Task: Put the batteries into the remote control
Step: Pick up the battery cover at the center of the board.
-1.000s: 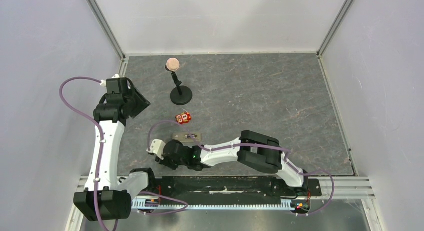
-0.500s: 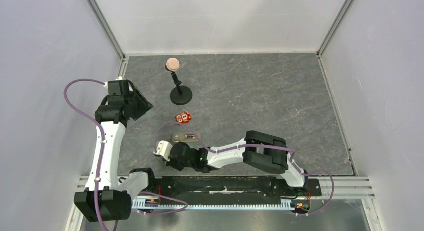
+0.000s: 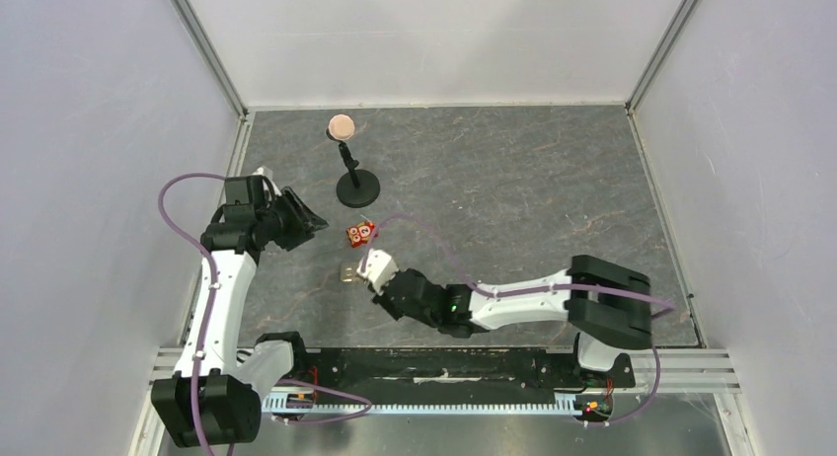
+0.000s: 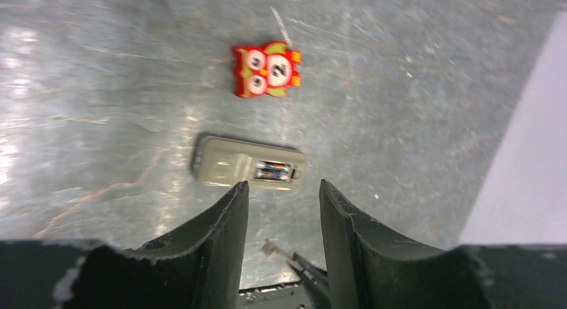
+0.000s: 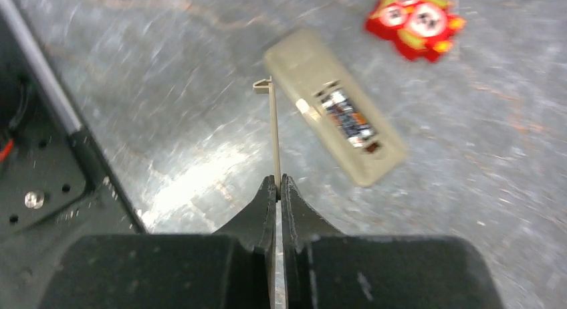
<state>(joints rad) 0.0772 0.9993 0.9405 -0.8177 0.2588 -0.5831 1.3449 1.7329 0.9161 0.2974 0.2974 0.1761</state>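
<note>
The remote control (image 4: 231, 163) lies tan back up on the grey table, its compartment open. The batteries (image 4: 274, 170) sit side by side inside it. In the right wrist view the remote (image 5: 314, 68) lies slantwise with the batteries (image 5: 348, 118) showing. My right gripper (image 5: 277, 182) is shut on the thin beige cover piece (image 5: 274, 128), held edge-on just left of the remote. In the top view it (image 3: 367, 278) partly hides the remote (image 3: 348, 272). My left gripper (image 4: 282, 192) is open and empty, above and just short of the remote; it also shows in the top view (image 3: 318, 222).
A small red owl gadget (image 3: 361, 234) lies just beyond the remote. A black stand (image 3: 356, 188) with a tan ball on top stands farther back. The black base rail (image 5: 33, 142) runs along the near edge, close to my right gripper.
My right gripper has swung from left of the remote up and right to its near side, carrying the cover. My left gripper has come down and right toward the remote.
</note>
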